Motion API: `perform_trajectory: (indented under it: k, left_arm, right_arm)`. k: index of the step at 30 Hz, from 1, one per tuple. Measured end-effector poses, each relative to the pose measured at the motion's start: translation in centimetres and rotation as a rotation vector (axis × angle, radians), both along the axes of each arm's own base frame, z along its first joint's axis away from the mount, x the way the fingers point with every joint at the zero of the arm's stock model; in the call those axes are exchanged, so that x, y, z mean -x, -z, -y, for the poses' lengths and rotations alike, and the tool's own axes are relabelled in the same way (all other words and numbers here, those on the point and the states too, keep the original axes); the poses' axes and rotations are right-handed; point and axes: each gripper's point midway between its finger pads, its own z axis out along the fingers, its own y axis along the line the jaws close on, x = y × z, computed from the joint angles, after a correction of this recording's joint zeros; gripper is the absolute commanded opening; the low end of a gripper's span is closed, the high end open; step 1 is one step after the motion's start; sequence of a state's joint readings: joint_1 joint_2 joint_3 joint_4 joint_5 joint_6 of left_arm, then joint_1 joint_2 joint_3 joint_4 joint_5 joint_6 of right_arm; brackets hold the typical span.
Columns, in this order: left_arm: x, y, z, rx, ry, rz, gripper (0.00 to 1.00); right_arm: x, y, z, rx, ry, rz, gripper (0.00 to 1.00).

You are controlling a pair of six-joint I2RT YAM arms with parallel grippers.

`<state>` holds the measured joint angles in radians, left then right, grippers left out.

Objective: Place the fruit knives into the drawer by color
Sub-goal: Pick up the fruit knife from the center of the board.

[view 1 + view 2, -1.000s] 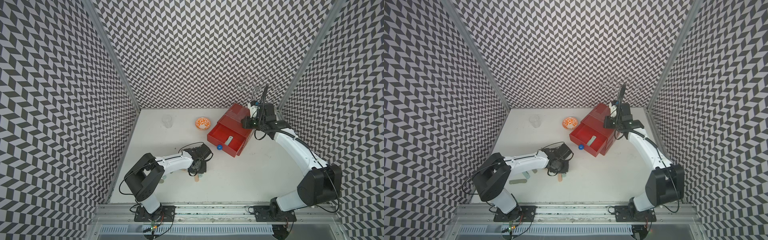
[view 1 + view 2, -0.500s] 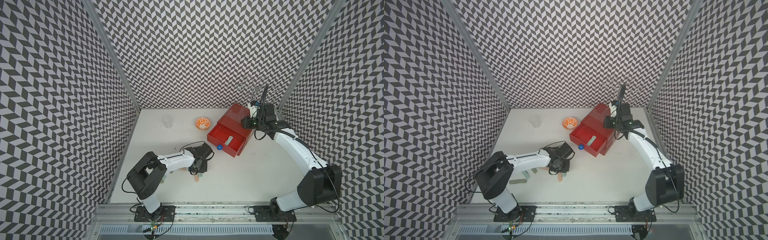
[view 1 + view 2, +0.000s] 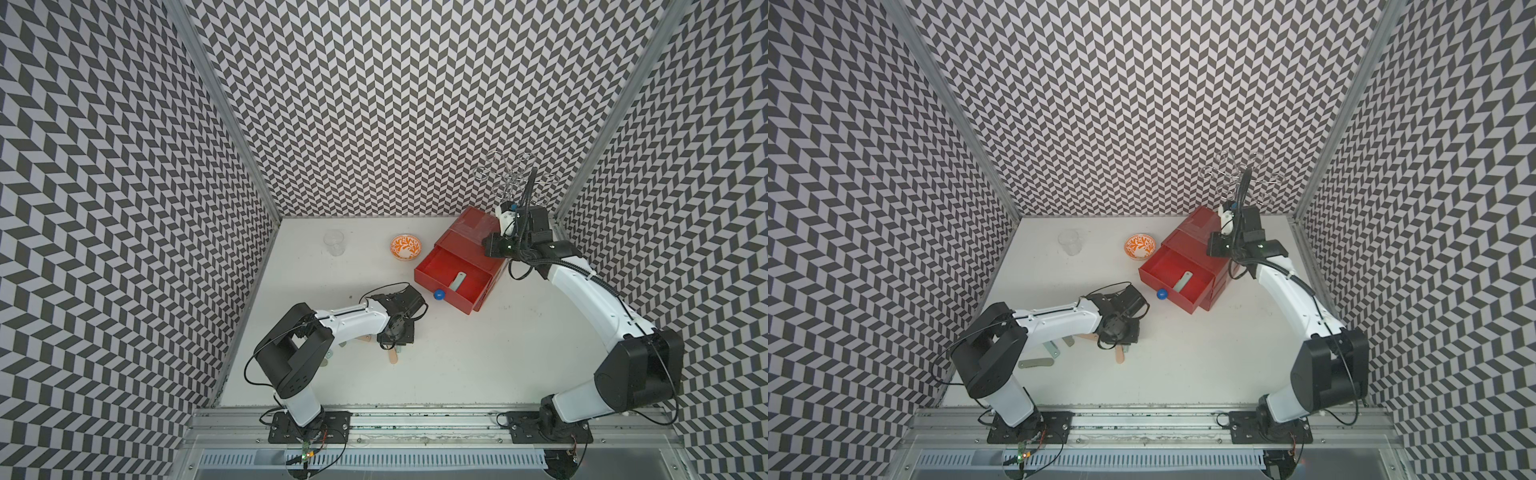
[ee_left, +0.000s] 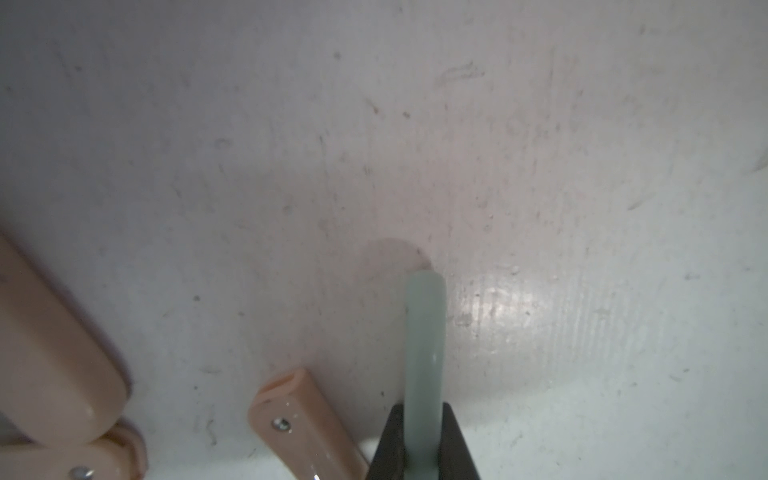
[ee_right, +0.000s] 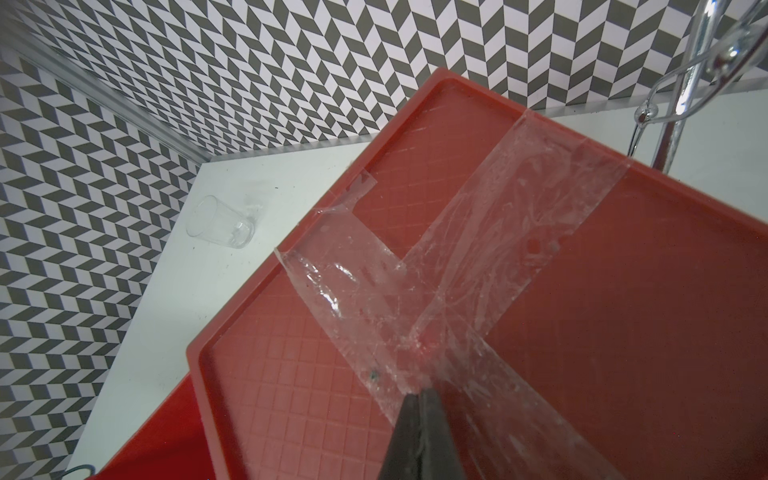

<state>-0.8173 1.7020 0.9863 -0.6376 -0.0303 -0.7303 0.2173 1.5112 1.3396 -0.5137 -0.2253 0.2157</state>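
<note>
My left gripper (image 4: 424, 419) is shut on a pale green fruit knife (image 4: 424, 332), held edge-on with its tip just over the white table. Peach fruit knives (image 4: 299, 419) (image 4: 54, 365) lie beside it. In both top views the left gripper (image 3: 397, 338) (image 3: 1121, 337) hangs over a peach knife (image 3: 394, 356) (image 3: 1121, 356). Grey-green knives (image 3: 1036, 363) (image 3: 1050, 348) lie under the left arm. The red drawer chest (image 3: 469, 226) has its top drawer (image 3: 436, 266) pulled out with a pale knife (image 3: 458, 281) inside. My right gripper (image 5: 419, 392) is shut, its tip on the chest's taped top.
An orange-patterned bowl (image 3: 406, 247) sits just left of the chest, and a clear glass (image 3: 333, 242) stands further left. A chrome wire rack (image 3: 515, 174) rises behind the chest. The open drawer's blue knob (image 3: 439, 295) points toward the left arm.
The left gripper's jaws have closed onto the pale green knife, with the wrist barely shifting. The right arm has not moved.
</note>
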Motion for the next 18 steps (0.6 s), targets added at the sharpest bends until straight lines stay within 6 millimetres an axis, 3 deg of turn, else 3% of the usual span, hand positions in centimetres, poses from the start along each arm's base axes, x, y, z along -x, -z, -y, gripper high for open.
perform_trajectory:
  k: [11, 18]
  left_arm:
    - [0.2, -0.3, -0.3, -0.003, -0.006, -0.002, 0.04]
    - [0.2, -2.9, -0.3, 0.048, -0.027, 0.04, 0.03]
  right_arm:
    - [0.0, 0.0, 0.0, 0.0, 0.0, 0.0, 0.01]
    - [0.0, 0.0, 0.0, 0.0, 0.0, 0.0, 0.01]
